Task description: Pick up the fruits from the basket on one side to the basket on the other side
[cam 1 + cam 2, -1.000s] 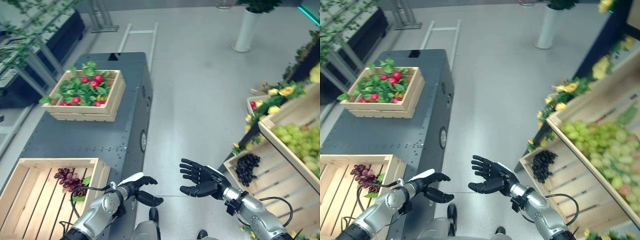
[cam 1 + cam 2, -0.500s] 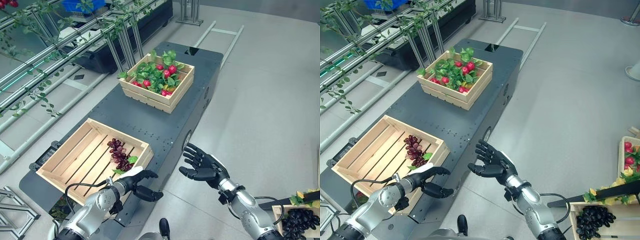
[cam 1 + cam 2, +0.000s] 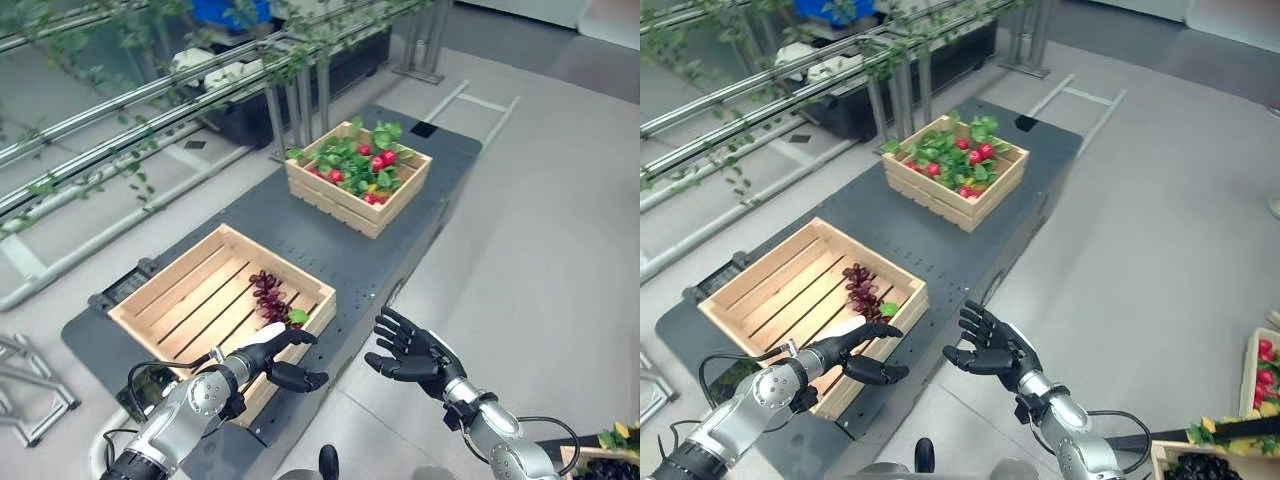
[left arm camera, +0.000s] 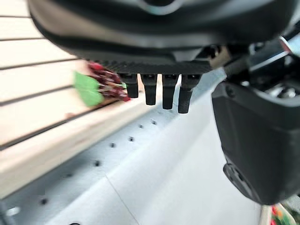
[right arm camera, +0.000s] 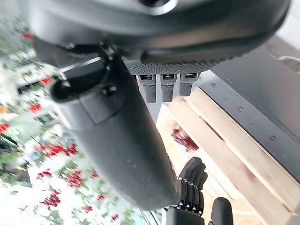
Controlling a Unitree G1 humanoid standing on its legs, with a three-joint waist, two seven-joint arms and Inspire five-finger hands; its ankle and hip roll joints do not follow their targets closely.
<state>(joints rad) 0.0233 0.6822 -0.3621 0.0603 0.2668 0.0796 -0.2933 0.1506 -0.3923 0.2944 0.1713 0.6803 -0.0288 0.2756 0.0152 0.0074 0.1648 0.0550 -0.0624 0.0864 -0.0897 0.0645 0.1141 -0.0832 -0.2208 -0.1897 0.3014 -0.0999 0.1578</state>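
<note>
Grapes (image 3: 268, 297), a dark purple bunch with a green leaf at its near end, are seen lying inside the near wooden crate (image 3: 180, 293) against its right wall, on the dark tabletop (image 3: 345, 258). The bunch is judged to be light, soft and easily bruised, with berries liable to be shed if squeezed; it is best taken at the stem or cradled loosely around the cluster's middle rather than pinched hard. From the left robot hand (image 3: 262, 352) the grapes are placed at about 12 o'clock, near but apart, with the crate's front rim between them; in the left wrist view the bunch is shown just past the fingertips (image 4: 150, 92). The left robot hand is held open, fingers straight and thumb spread, and nothing is gripped. The right robot hand (image 3: 415, 352) is held open as well, fingers fanned, palm turned toward the crate, over the floor beside the tabletop's edge; from it the grapes are placed at roughly 10 o'clock, well apart. A second crate (image 3: 358, 178) filled with red fruit and green leaves is set farther along the tabletop at about 1 o'clock. No fruit is yet lifted; a reach over the rim is judged to be called for next.
</note>
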